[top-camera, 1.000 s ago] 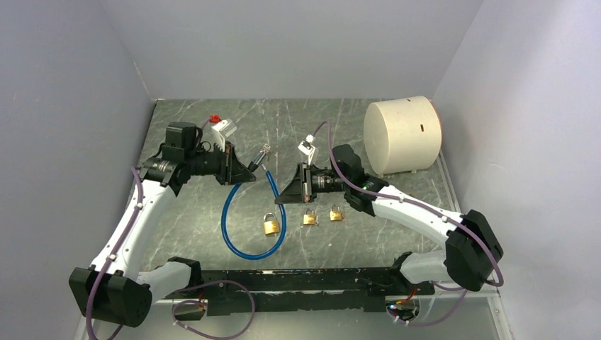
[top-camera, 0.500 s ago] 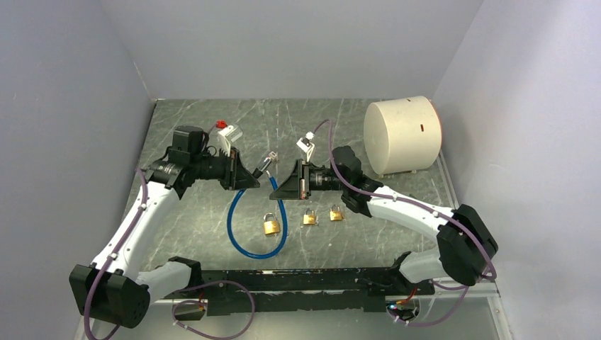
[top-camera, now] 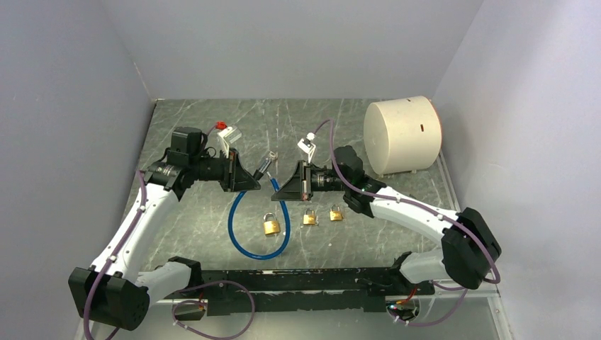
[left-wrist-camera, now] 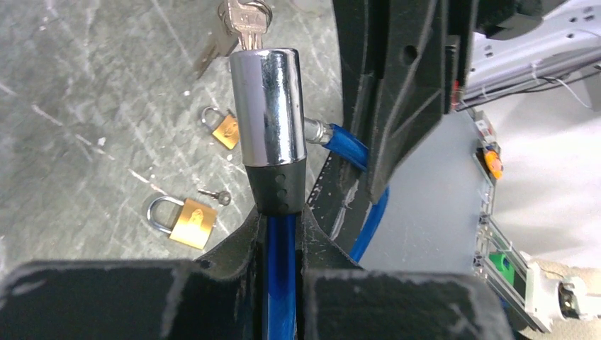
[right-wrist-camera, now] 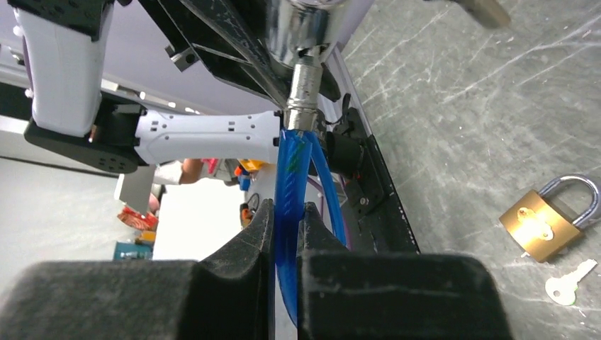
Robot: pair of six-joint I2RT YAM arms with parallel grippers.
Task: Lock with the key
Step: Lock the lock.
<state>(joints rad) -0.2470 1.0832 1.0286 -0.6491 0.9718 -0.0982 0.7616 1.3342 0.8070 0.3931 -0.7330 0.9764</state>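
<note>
left claw [left-wrist-camera: 281, 219], right claw [right-wrist-camera: 287, 216] clamped, tips facing.

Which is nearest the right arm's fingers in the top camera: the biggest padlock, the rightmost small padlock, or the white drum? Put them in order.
1. the biggest padlock, just below the right fingers, toward the arm bases.
2. the rightmost small padlock, lower right.
3. the white drum, far back right.

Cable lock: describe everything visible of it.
The cable lock is a translucent blue cable hanging in a loop. One end carries a chrome cylinder with a black collar and keys in its top; the left gripper clamps the cable just below. The right gripper clamps the other end, whose metal pin meets the cylinder's side.
</note>
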